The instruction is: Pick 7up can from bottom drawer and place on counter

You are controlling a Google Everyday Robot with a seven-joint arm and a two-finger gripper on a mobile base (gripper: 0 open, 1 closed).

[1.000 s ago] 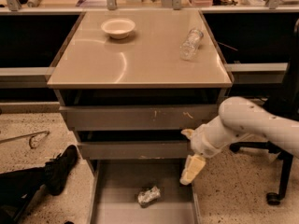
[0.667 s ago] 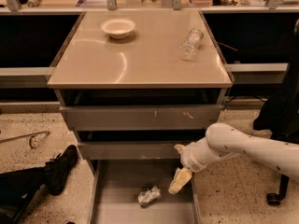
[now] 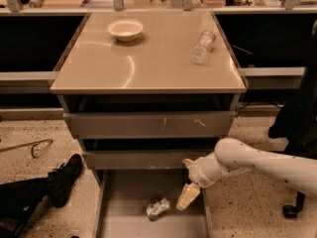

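- The bottom drawer is open; the 7up can lies on its floor, ungrasped.
- The end effector hangs just beside the can; it is fully open.
- Grasping, lifting and placing on the worktop remain.

Gripper low over the right side of the bottom drawer, just beside the 7up can. The can is a crumpled glint and its label is too small to read. The drawer's near end runs off the lower edge, and its back slides out of sight under the drawer front above. The white arm exits at the right edge, so base and shoulder are unseen. The gaps above both drawer fronts are pure shadow. At lower left, a black shoe and dark leg are cut by the corner. A dark shape is chopped at the right edge, and the clutter along the top is sliced off.
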